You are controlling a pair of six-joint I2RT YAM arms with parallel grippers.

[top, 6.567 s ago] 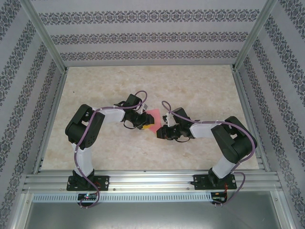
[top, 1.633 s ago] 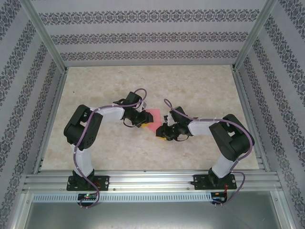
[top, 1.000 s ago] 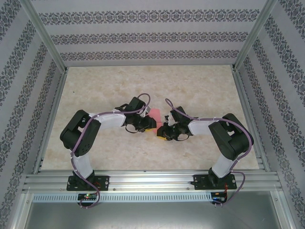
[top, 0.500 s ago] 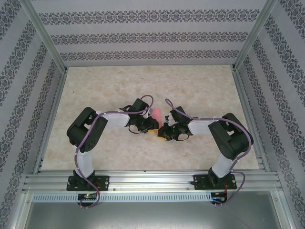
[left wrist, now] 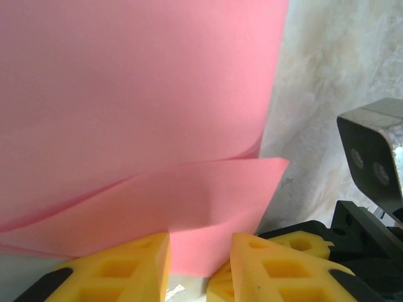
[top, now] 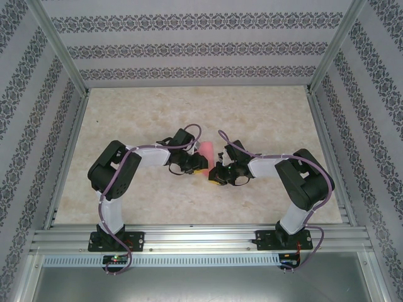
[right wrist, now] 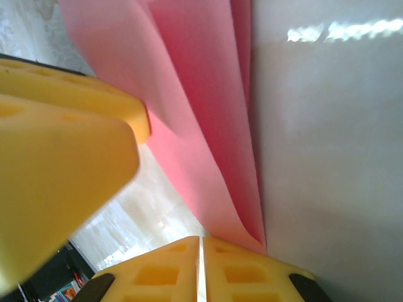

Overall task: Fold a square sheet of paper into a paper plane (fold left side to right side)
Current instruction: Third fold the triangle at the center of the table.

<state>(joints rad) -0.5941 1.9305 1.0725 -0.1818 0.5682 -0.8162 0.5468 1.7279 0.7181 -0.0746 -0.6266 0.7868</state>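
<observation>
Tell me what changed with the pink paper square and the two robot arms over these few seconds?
The left gripper swung right, rolling the thin pink-red square sheet of paper over toward the right gripper, so less pink shows from above. The right gripper barely moved.
</observation>
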